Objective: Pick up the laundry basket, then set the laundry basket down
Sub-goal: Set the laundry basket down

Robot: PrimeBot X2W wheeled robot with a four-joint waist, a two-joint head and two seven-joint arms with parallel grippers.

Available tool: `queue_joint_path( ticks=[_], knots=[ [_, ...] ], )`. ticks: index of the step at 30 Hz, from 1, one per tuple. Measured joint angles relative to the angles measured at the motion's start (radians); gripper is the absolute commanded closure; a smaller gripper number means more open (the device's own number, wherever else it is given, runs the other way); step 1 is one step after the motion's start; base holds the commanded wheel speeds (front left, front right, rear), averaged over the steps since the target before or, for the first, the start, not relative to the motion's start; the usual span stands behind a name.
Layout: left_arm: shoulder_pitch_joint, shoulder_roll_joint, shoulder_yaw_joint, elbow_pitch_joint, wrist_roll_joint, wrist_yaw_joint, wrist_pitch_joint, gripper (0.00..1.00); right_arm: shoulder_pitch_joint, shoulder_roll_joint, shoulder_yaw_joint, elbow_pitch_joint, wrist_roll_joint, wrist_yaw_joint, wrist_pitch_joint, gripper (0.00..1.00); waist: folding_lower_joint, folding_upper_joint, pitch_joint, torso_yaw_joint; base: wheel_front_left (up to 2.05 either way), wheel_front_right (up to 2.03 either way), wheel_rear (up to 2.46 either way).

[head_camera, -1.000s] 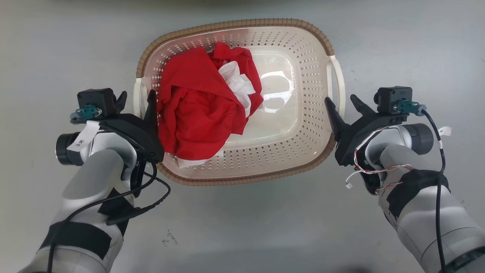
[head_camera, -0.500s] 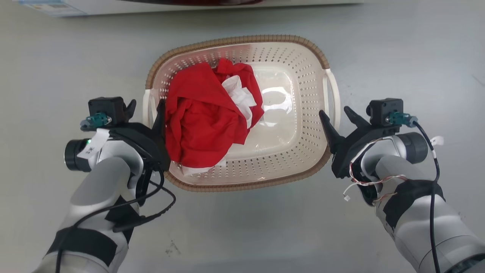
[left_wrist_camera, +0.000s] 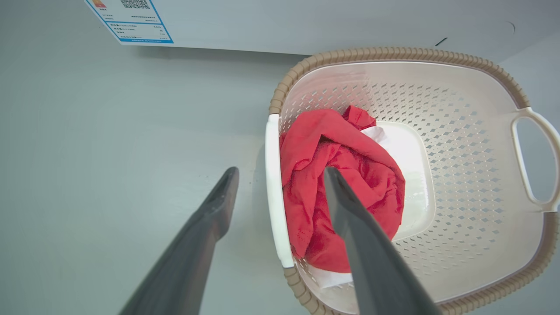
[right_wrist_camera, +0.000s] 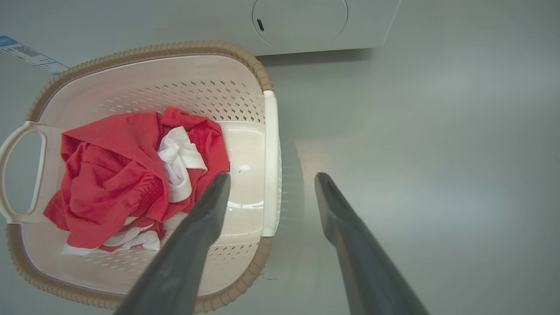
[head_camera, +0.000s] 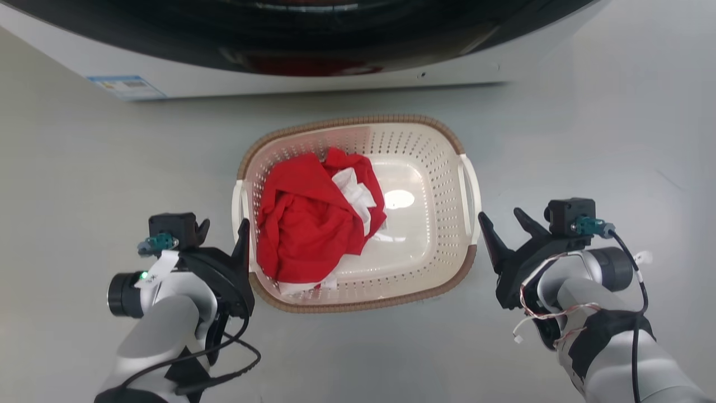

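The laundry basket [head_camera: 358, 120] rests on the grey floor in front of a washer, cream with a brown rim, holding red clothes [head_camera: 302, 229] and a white garment. My left gripper [head_camera: 224, 226] is open beside the basket's left white handle [head_camera: 237, 204]. In the left wrist view its fingers [left_wrist_camera: 218, 205] stand either side of that handle [left_wrist_camera: 274, 210] without touching it. My right gripper [head_camera: 499, 215] is open by the right handle [head_camera: 475, 190]. Its fingers [right_wrist_camera: 337, 210] likewise straddle that handle [right_wrist_camera: 271, 162] from above, and the basket's rim [right_wrist_camera: 144, 50] shows beyond them.
The washer [head_camera: 335, 78] spans the top of the head view, white-bodied with a dark door, close behind the basket. A blue label [head_camera: 126, 87] sits on its lower left. Bare grey floor [head_camera: 587, 157] lies on both sides and in front of the basket.
The head view has lifted, bringing the washer into view and making the basket look smaller. Both grippers stayed open and have drawn up and back from the handles.
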Motion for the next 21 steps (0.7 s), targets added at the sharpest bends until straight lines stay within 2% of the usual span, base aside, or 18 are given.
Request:
queue_joint_path(
  ticks=[15,21],
  knots=[
    [0.131,0.000,-0.003,0.003,0.003,0.002,-0.007,0.00,0.144,0.002,-0.022,0.002,0.019,0.001,-0.034,0.00,-0.0001,-0.0003,-0.220,-0.005,0.00,0.00,0.00],
    [0.191,0.000,0.003,-0.021,0.004,0.026,-0.007,0.00,0.208,0.002,-0.037,-0.008,0.024,0.000,-0.034,0.00,-0.0002,-0.0003,-0.310,-0.004,0.00,0.00,0.00]
  ],
)
